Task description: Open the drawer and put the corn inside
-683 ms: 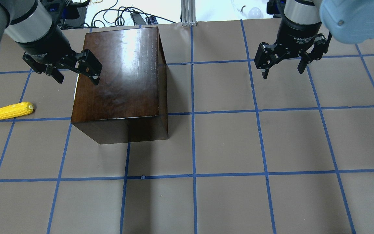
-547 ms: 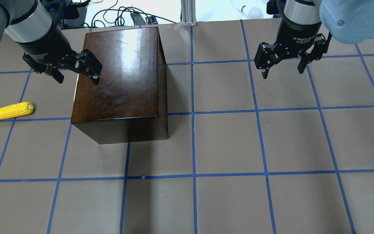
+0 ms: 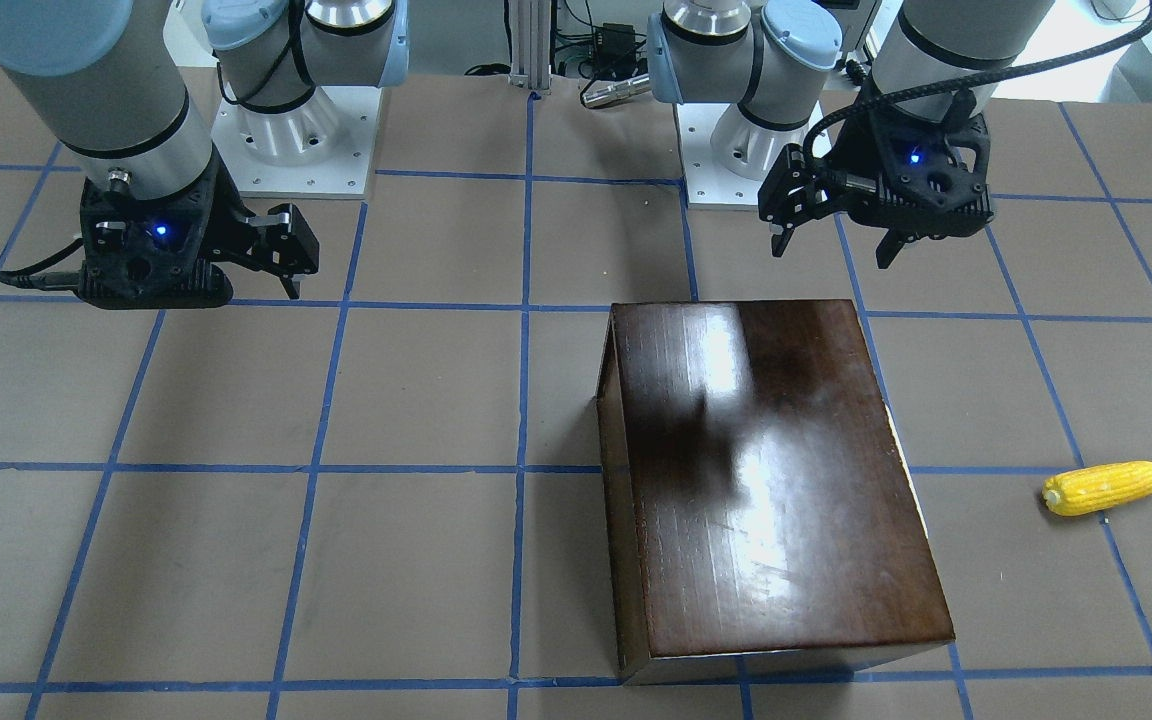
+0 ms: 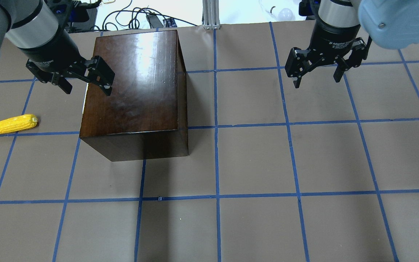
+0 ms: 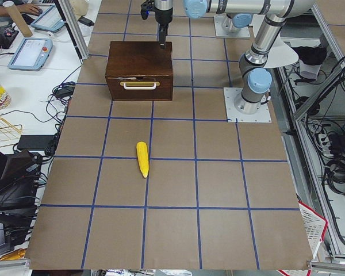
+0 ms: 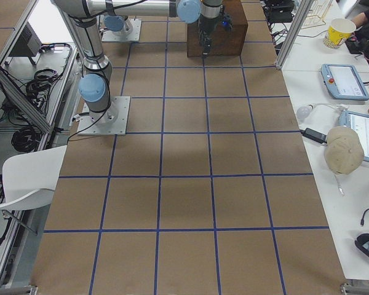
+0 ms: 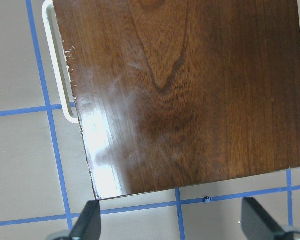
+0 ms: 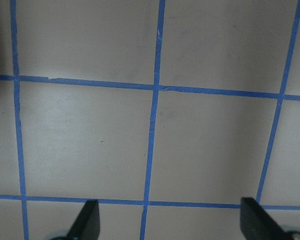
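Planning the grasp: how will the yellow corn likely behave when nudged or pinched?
The corn looks round and tapered, so a nudge would probably roll it in a curve. Its bumpy kernel rows may aid grip.

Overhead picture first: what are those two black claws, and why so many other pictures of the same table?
Those are the two-finger grippers of two robot arms. The left gripper hangs over the edge of the box, the right gripper over bare table. Both are open and hold nothing. The corn lies on the table, apart from the box. One camera looks from behind the robot, one faces it, two look from the table's ends, and one sits on each wrist, looking down. An end view shows the drawer, shut, with a pale handle.
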